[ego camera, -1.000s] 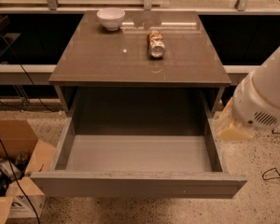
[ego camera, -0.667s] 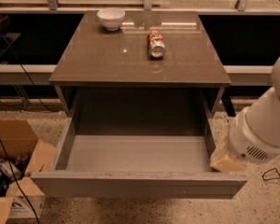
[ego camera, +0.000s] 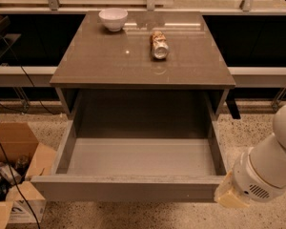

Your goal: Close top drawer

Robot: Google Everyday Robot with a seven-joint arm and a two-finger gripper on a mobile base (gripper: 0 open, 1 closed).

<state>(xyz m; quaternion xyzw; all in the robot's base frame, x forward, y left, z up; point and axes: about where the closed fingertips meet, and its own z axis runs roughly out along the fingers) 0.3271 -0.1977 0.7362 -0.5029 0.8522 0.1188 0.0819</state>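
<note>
The top drawer (ego camera: 124, 189) is a wide, deep grey drawer with a plain flat front panel. It stands pulled far out from under the cabinet top, and its grey inside is bare. My gripper (ego camera: 227, 195) is at the lower right, at the right end of the drawer's front panel and level with it. The white rounded wrist and arm (ego camera: 267, 168) rise behind it to the right. I cannot tell whether the gripper touches the panel.
On the brown cabinet top (ego camera: 86, 66) stand a white bowl (ego camera: 113, 19) at the back left and a can (ego camera: 158, 45) lying on its side near the middle. An open cardboard box (ego camera: 12, 175) with cables sits on the floor at the left.
My arm has moved down and forward along the drawer's right side, from beside the cabinet to the right end of the front panel. The drawer has not moved.
</note>
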